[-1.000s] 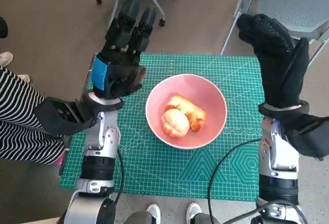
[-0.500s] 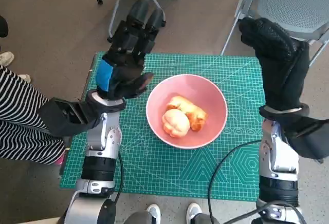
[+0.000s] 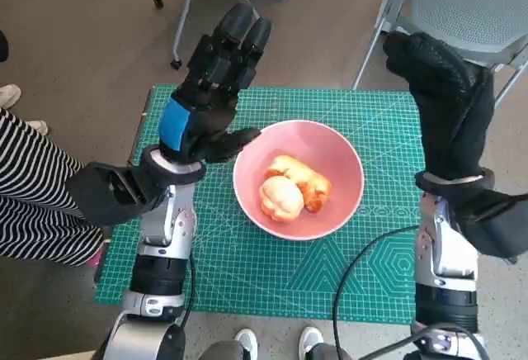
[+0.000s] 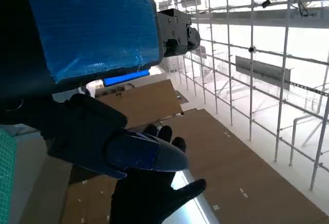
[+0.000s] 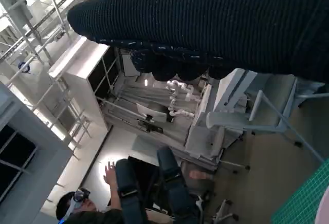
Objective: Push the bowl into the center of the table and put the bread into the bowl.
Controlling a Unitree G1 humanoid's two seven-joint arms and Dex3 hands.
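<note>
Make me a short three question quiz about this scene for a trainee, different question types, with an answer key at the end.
1. True or false: the pieces of golden-brown bread lie inside the round pink bowl.
2. Multiple choice: what covers the table under the bowl? A) a white cloth B) a green gridded cutting mat C) a wooden tray
3. Fill in: the left hand with blue tape is raised beside the bowl, and the gloved right hand holds ____.

Key
1. True; two pieces rest in it.
2. B
3. Nothing; both hands are raised above the mat with their fingers extended, neither touching the bowl.
</note>
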